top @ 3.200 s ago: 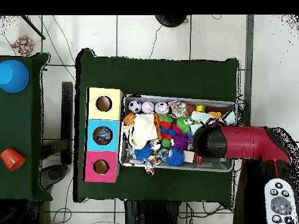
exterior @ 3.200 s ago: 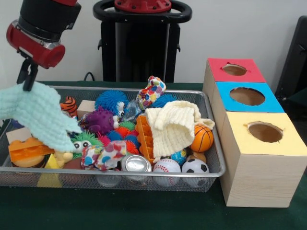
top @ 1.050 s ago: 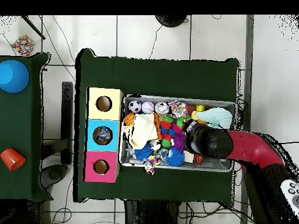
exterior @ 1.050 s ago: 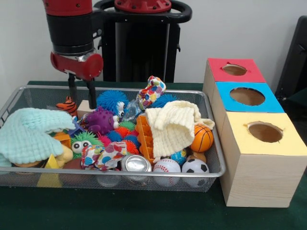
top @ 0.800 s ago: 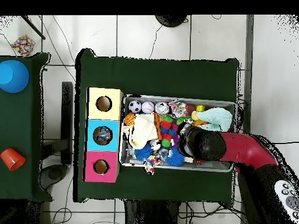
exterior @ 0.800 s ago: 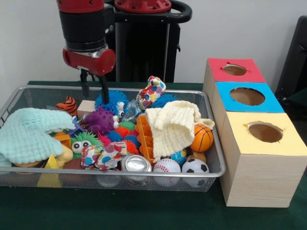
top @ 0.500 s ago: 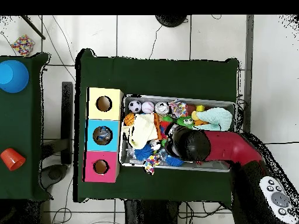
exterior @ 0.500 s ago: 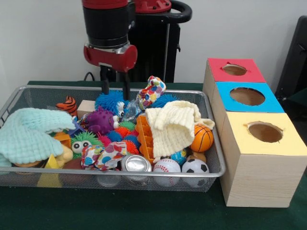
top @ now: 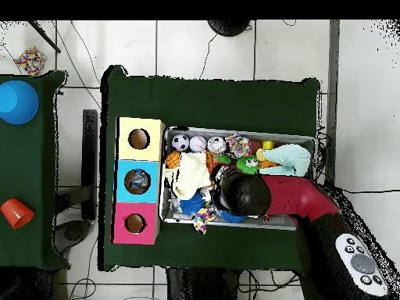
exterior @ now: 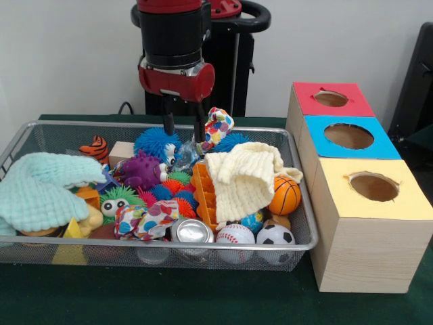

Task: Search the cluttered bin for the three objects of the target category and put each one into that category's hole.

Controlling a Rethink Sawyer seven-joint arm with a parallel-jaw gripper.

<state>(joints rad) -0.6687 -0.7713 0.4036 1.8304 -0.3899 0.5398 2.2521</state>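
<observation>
Wire mesh walled the bin, and it was packed: a cream knitted cloth draped over an orange plastic piece, a mint knitted cloth heaped at the opposite end, spiky rubber balls in blue and purple, a patterned stuffed toy leaning on the far rim, and along the near wall a baseball, a soccer ball, a basketball and a metal can. The task did not say which category was wanted, so the three target objects could not be picked out; whichever they were, they appeared to lie in the bin, some perhaps under the cloths.

The gripper hung over the bin's far side, its two fingers parted and holding nothing, tips just above the blue spiky ball and beside the patterned toy. In the overhead view the arm covered that part of the bin.

Beside the bin stood three boxes in a row, topped red, blue and yellow, each with a round hole. From above, something showed inside the blue box's hole, though what it was could not be told. At most one placement seemed done, and searching, grasping and dropping were all left.
</observation>
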